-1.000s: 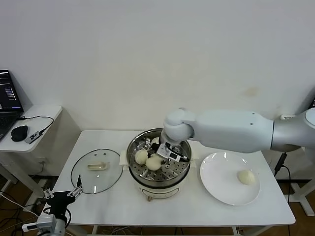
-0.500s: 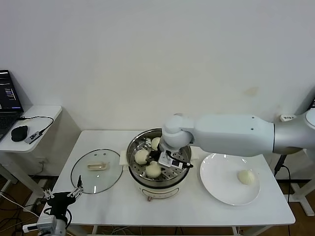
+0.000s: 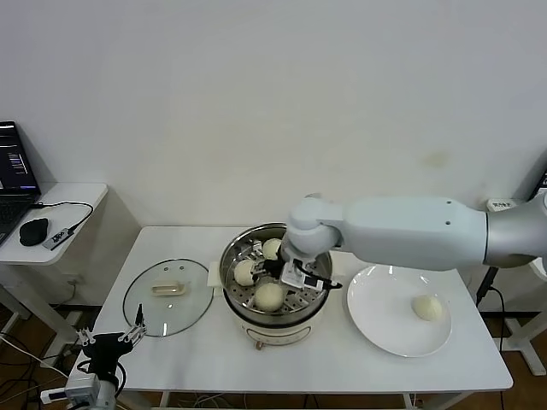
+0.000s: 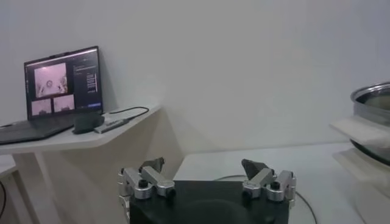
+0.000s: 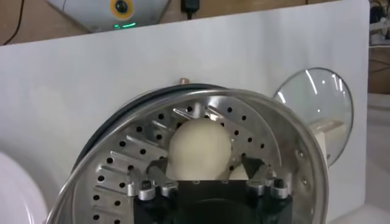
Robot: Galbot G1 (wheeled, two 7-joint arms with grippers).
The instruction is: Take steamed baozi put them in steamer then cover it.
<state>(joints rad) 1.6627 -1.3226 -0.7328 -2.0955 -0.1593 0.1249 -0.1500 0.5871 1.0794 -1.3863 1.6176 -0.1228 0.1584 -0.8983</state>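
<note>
The right hand (image 3: 286,275) is low inside the steamer (image 3: 275,320), which sits in the middle of the white surface (image 3: 214,359), near its front edge. A second ago this hand was a little farther back in the pot, and it has moved toward the front of the pot since then. Its fingers (image 5: 157,173) are spread apart, and a baozi (image 5: 199,148) sits on the tray with holes just in front of them. From the wrist view the fingers look a little apart from the bun, so the hand has let go of it. That front baozi (image 3: 270,295) has moved forward with the hand and now lies near the front wall of the pot. Two more buns are in the pot: one by the left wall (image 3: 245,272) and one at the back (image 3: 272,248), both in the same spots as before. The last baozi (image 3: 427,307) still lies on the white plate (image 3: 376,329) by the right edge of the surface. The cover (image 3: 167,296) lies flat near the left edge, and it has not moved. The left hand (image 4: 207,182) waits low by the front left corner, with its fingers wide apart and nothing in them.
</note>
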